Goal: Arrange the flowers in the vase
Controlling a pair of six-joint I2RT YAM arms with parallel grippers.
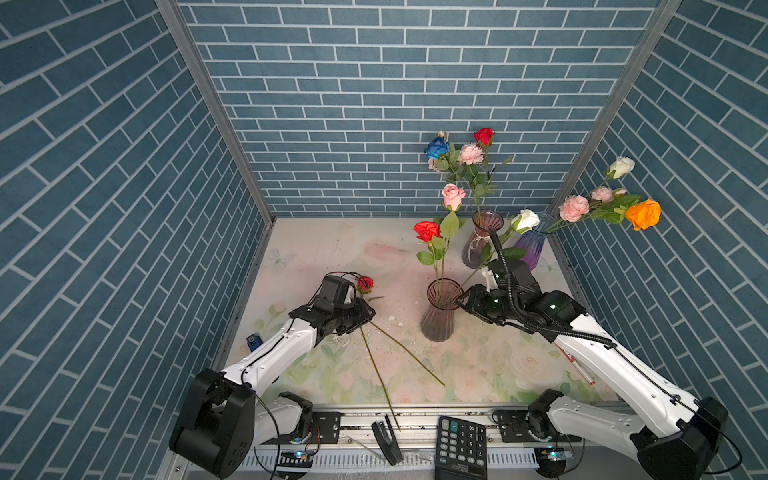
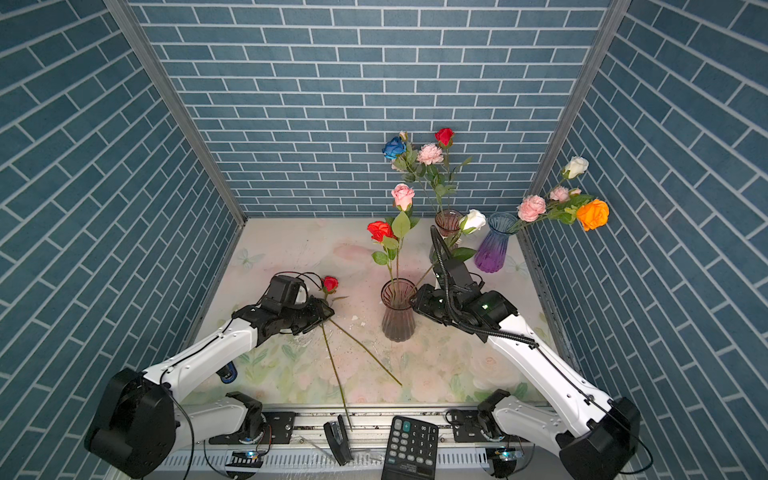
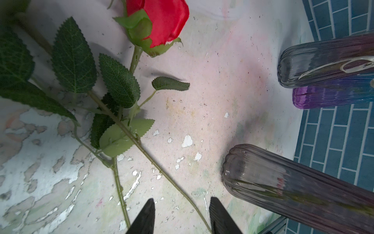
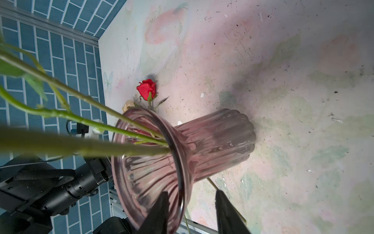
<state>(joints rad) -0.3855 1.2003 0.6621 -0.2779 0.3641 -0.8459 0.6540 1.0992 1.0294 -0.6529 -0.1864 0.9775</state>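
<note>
Most flowers stood in vases; beside the front vase, two stems lay unplaced on the surface. Left hand and right hand gaped half-wide, empty.

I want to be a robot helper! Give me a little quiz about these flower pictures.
1. True or false: the red rose nearest the left gripper stands in a vase.
2. How many flower stems go into the near vase?
3. Which bloom belongs to the purple vase? A orange rose, B blue rose, C red rose.
Key: 1 false, it lies on the table; 2 three; 3 A.
</note>
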